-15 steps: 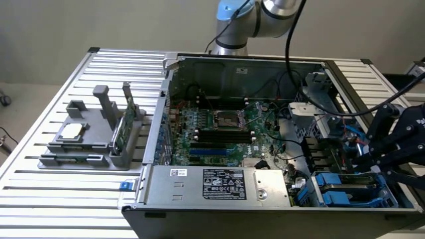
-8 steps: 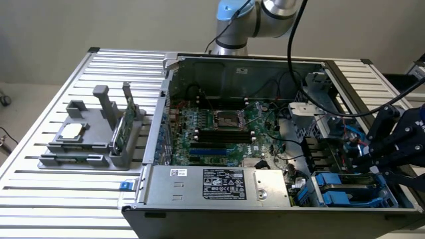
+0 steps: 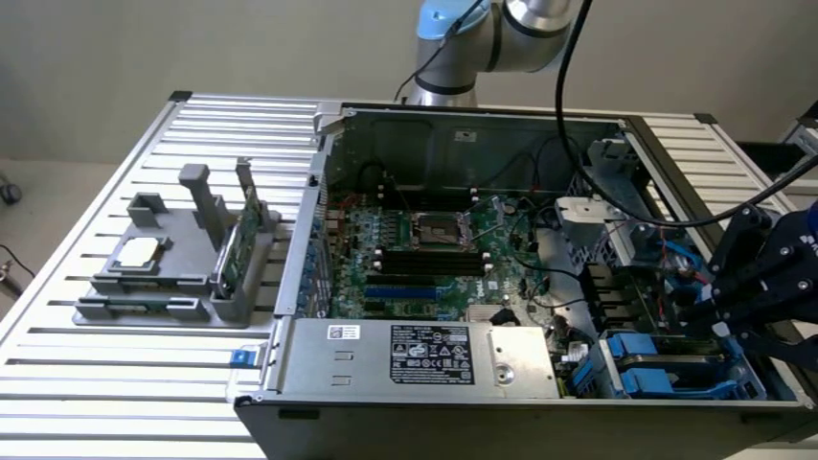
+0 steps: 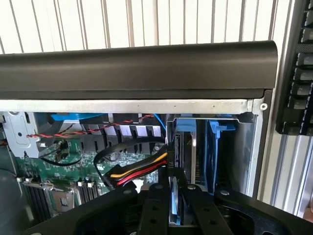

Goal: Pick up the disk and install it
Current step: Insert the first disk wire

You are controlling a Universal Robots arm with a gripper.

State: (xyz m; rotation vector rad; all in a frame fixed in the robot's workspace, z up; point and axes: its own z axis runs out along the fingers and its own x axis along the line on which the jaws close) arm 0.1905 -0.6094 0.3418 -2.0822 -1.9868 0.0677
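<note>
I see gripper (image 3: 715, 321) low over drive bay at exterior view's right, near corner of open computer case (image 3: 511, 120). Fingers (image 4: 157, 208) closed, no disk between them (blue part of case visible behind). Gripper empty, beside blue carriers. Red-yellow-black cable bundle (image 4: 132, 171) lies just beside bay, over motherboard (image 3: 422, 254).

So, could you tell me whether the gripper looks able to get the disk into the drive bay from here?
No: the gripper is right at the blue-railed drive bay but holds no disk, and the cables lie beside it.
</note>
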